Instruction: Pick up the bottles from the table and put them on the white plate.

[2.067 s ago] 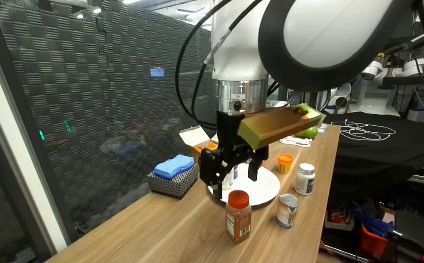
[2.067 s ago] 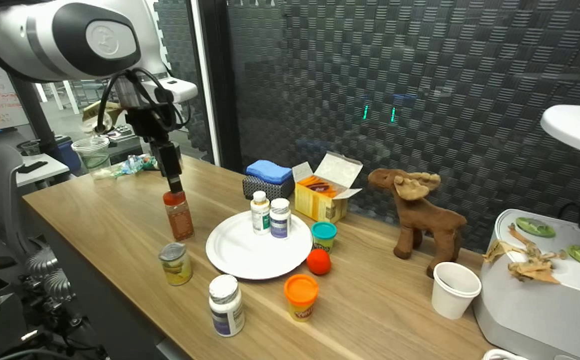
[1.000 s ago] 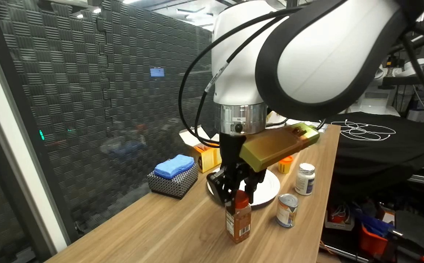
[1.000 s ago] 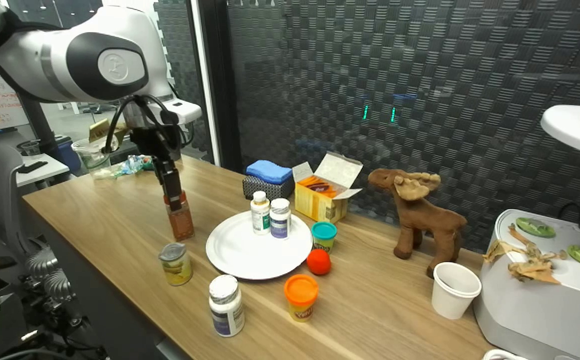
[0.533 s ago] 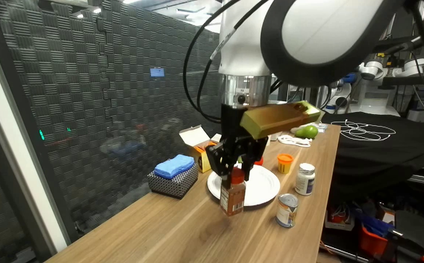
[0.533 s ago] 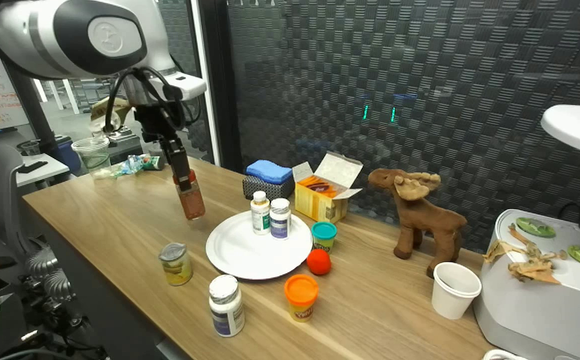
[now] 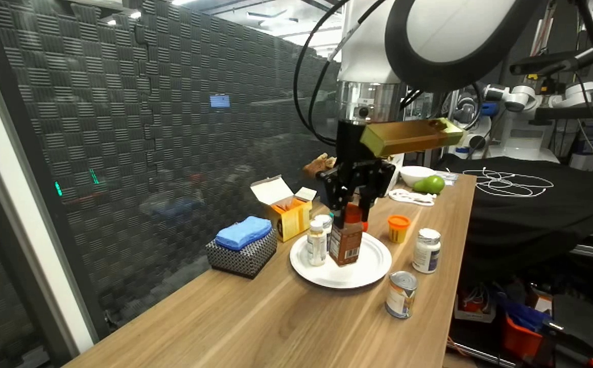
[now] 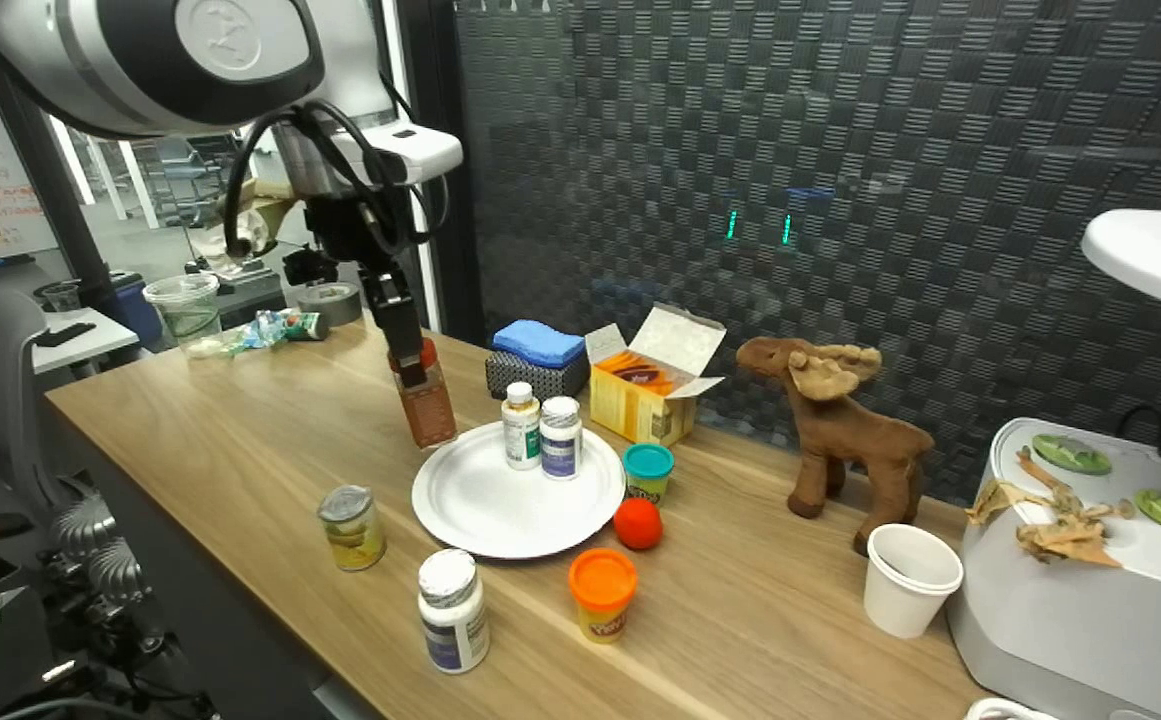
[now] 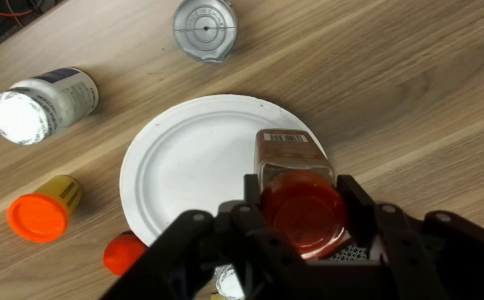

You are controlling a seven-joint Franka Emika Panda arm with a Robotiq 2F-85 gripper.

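Wrist view, right of centre: we have the claw (image 9: 298, 191) gripping the red-capped bottle (image 9: 297, 177) around its cap, its body apparently above the edge of the white plate (image 9: 191, 166). In an exterior view, left of centre, the bottle leans slightly and looks clear of the worktop (image 8: 240, 430). We judge it stiff and fairly light, unlikely to break, though the smooth cap may slip or let the body swing; a lower hold on the flat sides would be steadier. For the white bottle (image 8: 454, 614) standing at lower left in that view, we would close around its straight body, below the top.
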